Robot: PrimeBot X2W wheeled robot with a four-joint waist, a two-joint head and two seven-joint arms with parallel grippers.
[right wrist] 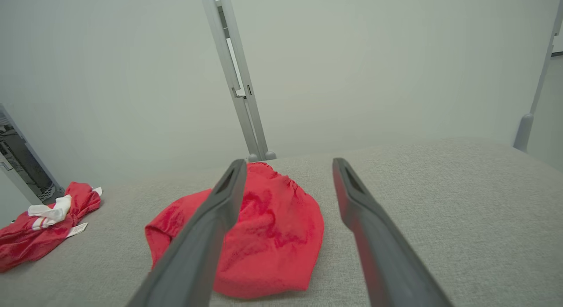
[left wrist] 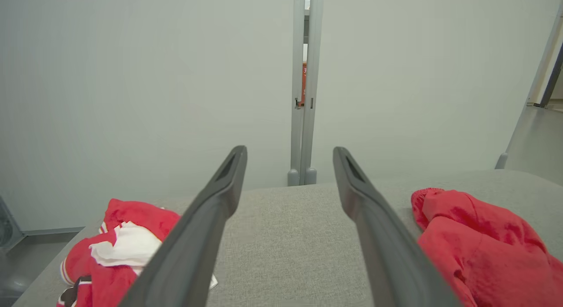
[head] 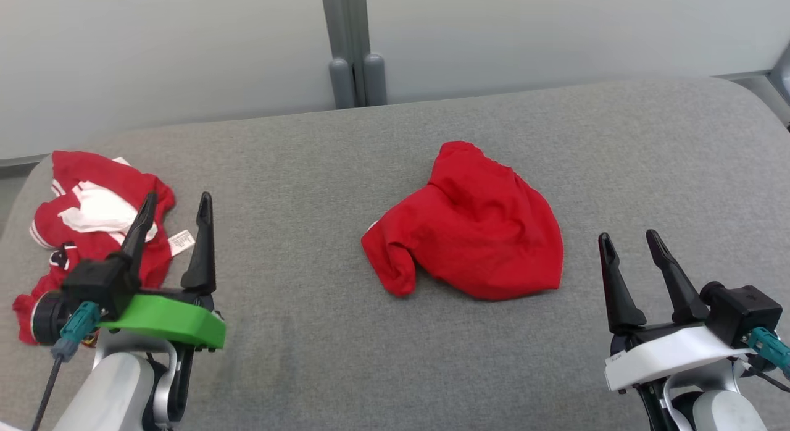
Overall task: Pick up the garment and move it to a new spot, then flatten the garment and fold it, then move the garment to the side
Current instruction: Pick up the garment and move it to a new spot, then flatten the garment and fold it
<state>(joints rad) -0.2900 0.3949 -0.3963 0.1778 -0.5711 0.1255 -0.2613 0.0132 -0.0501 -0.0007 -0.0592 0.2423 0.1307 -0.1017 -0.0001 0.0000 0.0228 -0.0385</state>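
Lying crumpled on the grey table (head: pixel 308 295), the red garment (head: pixel 475 224) is a plain, rumpled heap with a rolled lobe at the corner nearer the left tool (head: pixel 178 199). It sits ahead of and between the two tools, well to the right of the left one and ahead and to the left of the right tool (head: pixel 629 236), touching neither. Left tool: green collar, two long dark fingers spread wide, nothing held between them. In the left wrist view the tool (left wrist: pixel 289 151) has bare table between its fingers and the red garment (left wrist: pixel 484 245) off past its right finger. Right tool: white collar, fingers likewise spread wide and gripping nothing. In the right wrist view the tool (right wrist: pixel 288 162) has its left finger crossing in front of the red garment (right wrist: pixel 272 236), with bare table beyond its right finger. Second item: a red-and-white garment (head: pixel 92 196), bunched, with striped trim and a white label (head: pixel 181 241), lying just beside and partly behind the left tool's outer finger; whether they touch cannot be told. It also appears low on the left in the left wrist view (left wrist: pixel 140 214) and far off to the left in the right wrist view (right wrist: pixel 39 230). Beyond both tools, pale wall panels meet at a grey post (head: pixel 357 60).
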